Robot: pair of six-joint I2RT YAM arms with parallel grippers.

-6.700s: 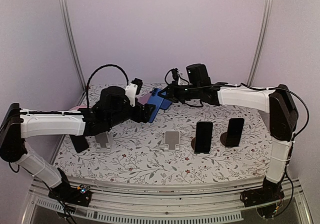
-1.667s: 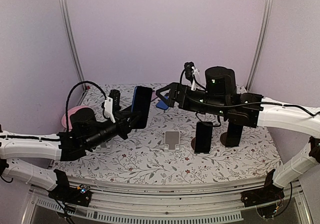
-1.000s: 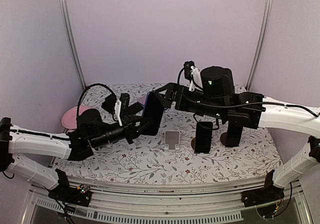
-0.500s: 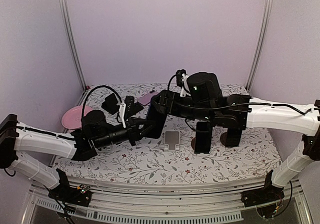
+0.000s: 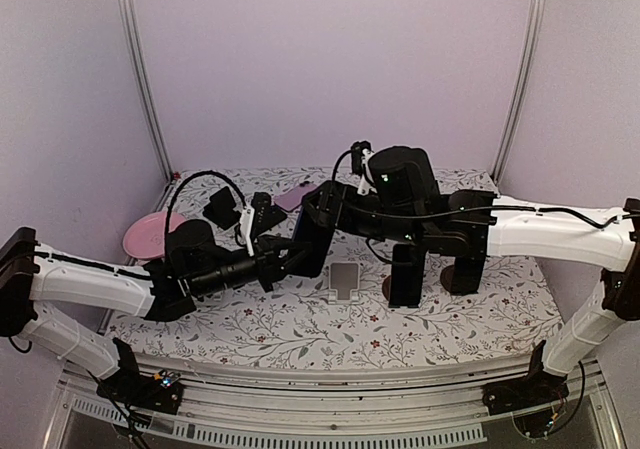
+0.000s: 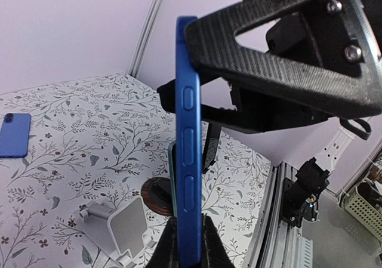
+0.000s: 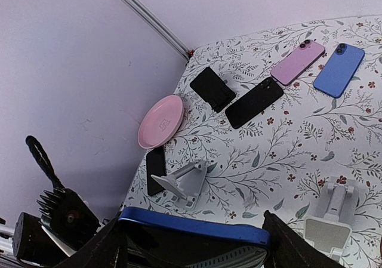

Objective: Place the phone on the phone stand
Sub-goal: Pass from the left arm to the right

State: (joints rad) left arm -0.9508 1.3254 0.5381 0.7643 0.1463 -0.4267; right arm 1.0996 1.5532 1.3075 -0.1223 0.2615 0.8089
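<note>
Above the table (image 5: 250, 319), the left fingers (image 6: 166, 250) are clamped on the blue phone's (image 6: 186, 160) lower end, holding it upright in the air. The right fingers (image 7: 104, 250) straddle its upper end, spread wide; whether they press it I cannot tell. The white phone stand (image 5: 344, 279) sits just below.

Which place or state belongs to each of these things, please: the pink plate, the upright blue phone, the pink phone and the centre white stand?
Things:
1. pink plate
2. upright blue phone
3. pink phone
4. centre white stand

Places or states:
A. lying flat beside a flat blue phone
B. holds nothing
C. by the left edge of the table
D. clamped in the left gripper

Pairs: 1-C, 2-D, 3-A, 4-B.
</note>
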